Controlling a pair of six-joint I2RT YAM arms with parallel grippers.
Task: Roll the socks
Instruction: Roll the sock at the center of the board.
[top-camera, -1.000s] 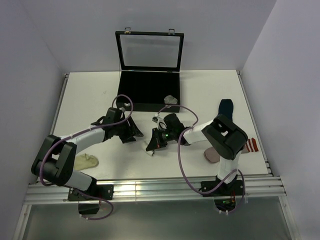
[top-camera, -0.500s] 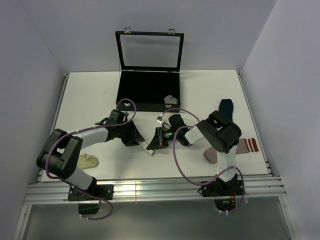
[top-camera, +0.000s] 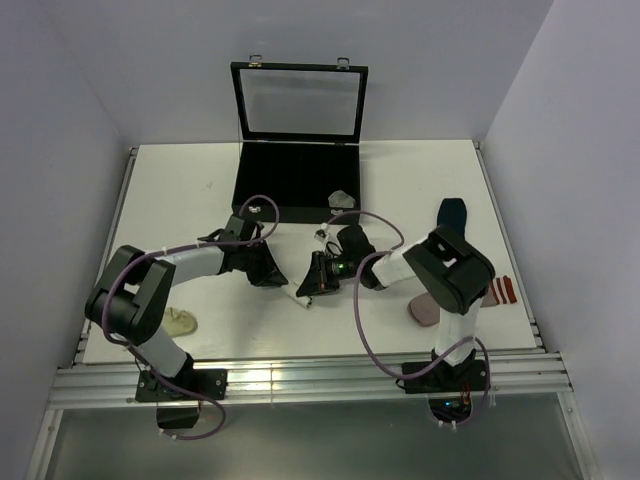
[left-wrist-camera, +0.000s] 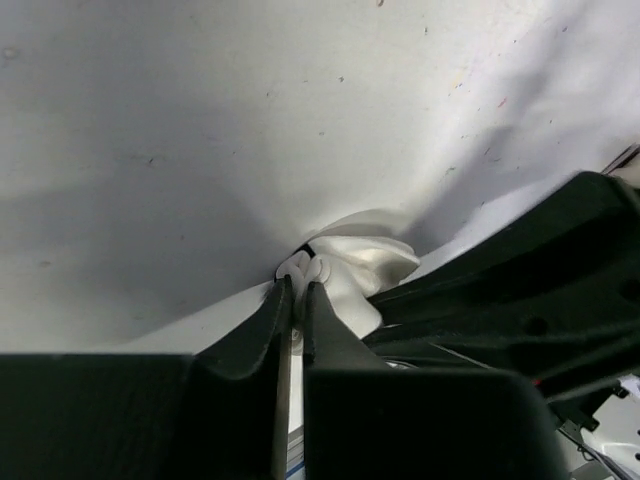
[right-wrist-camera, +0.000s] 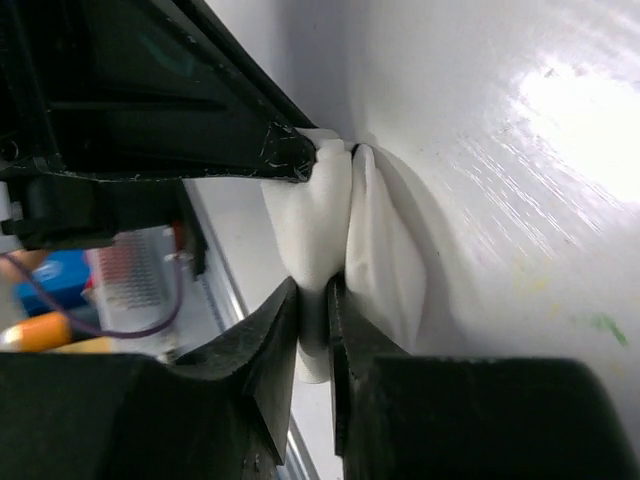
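1. Pinching a fold of the white sock (left-wrist-camera: 365, 262), the left gripper (left-wrist-camera: 298, 288) has its jaws nearly together.
2. The right gripper (right-wrist-camera: 313, 292) clamps the same sock, jaws narrow.
3. The sock sits bunched on the table (top-camera: 170, 200), between both grippers.

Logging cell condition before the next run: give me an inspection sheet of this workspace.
Surface: white table, faint marks.
Job's things: white sock pinched at centre; navy sock far right; striped sock beside right arm; cream sock near left.
Clutter: open black case at back, pale bundle at its front right corner.
End effectors: left end effector and right end effector both shut on the white sock.
Cables: purple cables loop off both arms.
Surroundings: plain walls; metal rail at near edge.
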